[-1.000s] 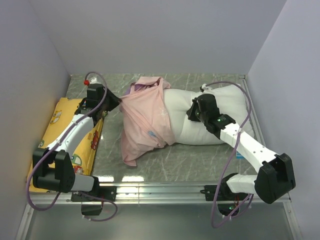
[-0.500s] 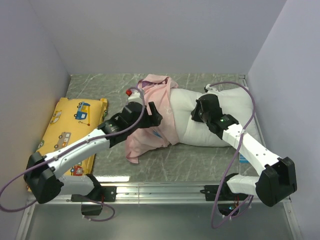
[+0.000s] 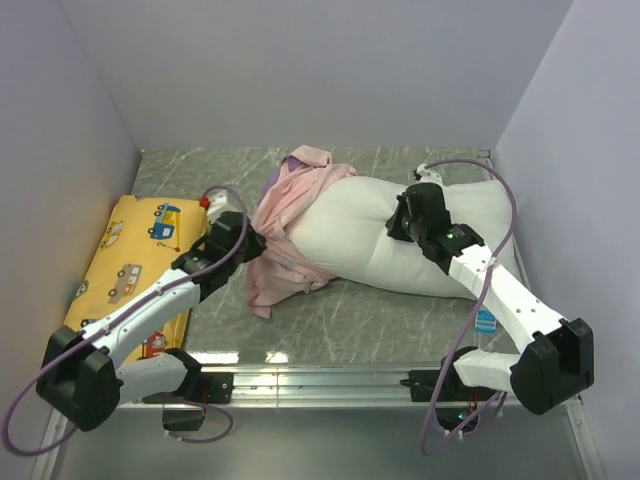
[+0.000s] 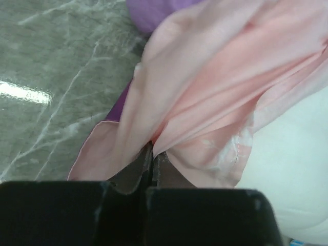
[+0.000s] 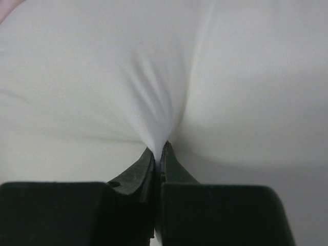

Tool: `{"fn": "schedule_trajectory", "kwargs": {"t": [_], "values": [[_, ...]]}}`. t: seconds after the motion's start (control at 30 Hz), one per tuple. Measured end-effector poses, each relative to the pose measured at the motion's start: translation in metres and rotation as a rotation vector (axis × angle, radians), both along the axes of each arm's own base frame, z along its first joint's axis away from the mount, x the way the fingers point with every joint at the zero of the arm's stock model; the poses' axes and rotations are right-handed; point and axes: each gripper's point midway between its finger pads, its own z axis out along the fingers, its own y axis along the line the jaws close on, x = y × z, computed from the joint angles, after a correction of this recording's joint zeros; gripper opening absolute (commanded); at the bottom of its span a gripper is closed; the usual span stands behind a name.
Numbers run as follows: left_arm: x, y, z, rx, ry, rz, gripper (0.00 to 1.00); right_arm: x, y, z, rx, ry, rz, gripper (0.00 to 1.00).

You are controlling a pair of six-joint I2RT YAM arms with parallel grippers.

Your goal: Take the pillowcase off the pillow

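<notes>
The pillowcase [image 3: 283, 215], turned pale-pink side out with a little purple showing, is bunched over the left end of the white pillow [image 3: 360, 240]. Most of the pillow lies bare across the middle of the table. My left gripper [image 3: 256, 240] is shut on a fold of the pillowcase [image 4: 215, 77] at its left side, with the fabric drawn into the closed tips [image 4: 152, 151]. The pillow [image 4: 292, 179] shows at that view's lower right. My right gripper [image 3: 400, 226] is shut on a pinch of the pillow [image 5: 154, 66], whose cloth puckers into the closed tips [image 5: 160, 149].
A yellow cushion [image 3: 130, 265] with cartoon vehicles lies along the left wall, under my left arm. A small blue tag [image 3: 486, 320] lies on the marble table [image 3: 340, 320] beside my right arm. Walls close in the left, back and right sides.
My left gripper swung in from the left, opened at the pillowcase, then shut on it and drew back left. More white pillow is bare. The right gripper kept its pinch.
</notes>
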Motion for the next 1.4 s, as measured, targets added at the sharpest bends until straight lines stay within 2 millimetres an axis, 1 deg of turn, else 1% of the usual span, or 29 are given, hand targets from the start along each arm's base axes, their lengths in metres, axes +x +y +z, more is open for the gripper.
{"fn": "schedule_trajectory", "kwargs": {"t": [0.03, 0.1, 0.13, 0.2, 0.23, 0.27, 0.3, 0.33, 0.37, 0.4, 0.47, 0.5, 0.57, 0.63, 0.73, 0.77, 0.83, 0.93, 0.97, 1.03, 1.07, 1.1, 1.13, 1.2, 1.27, 1.4], "values": [[0.003, 0.012, 0.000, -0.027, -0.002, 0.024, 0.00, 0.000, -0.001, 0.002, 0.012, 0.002, 0.004, 0.00], [0.008, 0.025, 0.000, -0.075, 0.001, 0.039, 0.01, 0.000, -0.003, 0.005, 0.039, 0.006, 0.013, 0.00], [0.009, 0.027, -0.001, -0.095, 0.005, 0.037, 0.01, -0.001, -0.003, 0.007, 0.052, 0.009, 0.019, 0.00], [0.011, 0.024, -0.005, -0.122, 0.019, 0.016, 0.01, -0.003, -0.004, 0.009, 0.067, 0.013, 0.029, 0.02], [0.013, 0.021, -0.008, -0.128, 0.026, 0.005, 0.00, -0.004, -0.004, 0.009, 0.067, 0.015, 0.032, 0.07], [0.015, 0.019, -0.013, -0.131, 0.035, -0.002, 0.00, -0.005, -0.004, 0.009, 0.064, 0.016, 0.035, 0.15], [0.017, 0.016, -0.017, -0.132, 0.042, -0.008, 0.01, -0.007, -0.004, 0.009, 0.056, 0.017, 0.038, 0.39], [0.019, 0.012, -0.025, -0.127, 0.055, -0.015, 0.01, -0.009, -0.004, 0.009, 0.042, 0.015, 0.037, 0.49], [0.019, 0.010, -0.032, -0.119, 0.067, -0.018, 0.01, -0.011, -0.003, 0.011, 0.021, 0.007, 0.041, 0.57], [0.018, 0.008, -0.042, -0.103, 0.087, -0.019, 0.01, -0.015, 0.000, 0.014, -0.004, -0.006, 0.052, 0.68], [0.015, 0.003, -0.057, -0.079, 0.120, -0.027, 0.01, -0.023, 0.008, 0.023, -0.057, -0.045, 0.069, 0.74], [0.014, 0.001, -0.062, -0.072, 0.129, -0.030, 0.01, -0.030, 0.016, 0.029, -0.071, -0.065, 0.092, 0.78], [0.013, -0.004, -0.068, -0.065, 0.136, -0.039, 0.01, -0.041, 0.034, 0.041, -0.097, -0.103, 0.142, 0.82], [0.013, -0.007, -0.068, -0.061, 0.129, -0.043, 0.01, -0.052, 0.058, 0.051, -0.118, -0.139, 0.203, 0.85], [0.013, -0.010, -0.067, -0.057, 0.121, -0.043, 0.01, -0.063, 0.094, 0.055, -0.171, -0.160, 0.289, 0.88], [0.013, -0.010, -0.067, -0.056, 0.120, -0.042, 0.00, -0.064, 0.104, 0.052, -0.189, -0.160, 0.309, 0.89], [0.013, -0.010, -0.067, -0.051, 0.117, -0.039, 0.01, -0.064, 0.128, 0.040, -0.246, -0.142, 0.347, 0.90], [0.013, -0.010, -0.068, -0.046, 0.117, -0.034, 0.00, -0.056, 0.158, 0.005, -0.339, -0.081, 0.379, 0.92], [0.013, -0.010, -0.069, -0.045, 0.119, -0.033, 0.01, -0.051, 0.162, -0.011, -0.378, -0.055, 0.378, 0.90], [0.013, -0.008, -0.070, -0.039, 0.121, -0.026, 0.00, -0.043, 0.162, -0.038, -0.458, -0.011, 0.356, 0.66], [0.013, -0.007, -0.071, -0.034, 0.122, -0.020, 0.01, -0.039, 0.159, -0.050, -0.489, 0.007, 0.344, 0.48], [0.013, -0.006, -0.071, -0.031, 0.124, -0.017, 0.01, -0.036, 0.156, -0.058, -0.507, 0.021, 0.332, 0.12], [0.013, -0.005, -0.072, -0.029, 0.125, -0.014, 0.00, -0.033, 0.154, -0.060, -0.505, 0.029, 0.321, 0.00], [0.015, -0.004, -0.071, -0.034, 0.121, -0.009, 0.01, -0.027, 0.149, -0.055, -0.443, 0.032, 0.290, 0.00], [0.020, -0.002, -0.067, -0.058, 0.109, 0.000, 0.00, -0.021, 0.140, -0.048, -0.364, 0.039, 0.269, 0.00], [0.032, 0.003, -0.045, -0.153, 0.059, 0.000, 0.00, -0.012, 0.104, -0.027, -0.168, 0.055, 0.216, 0.00]]}}
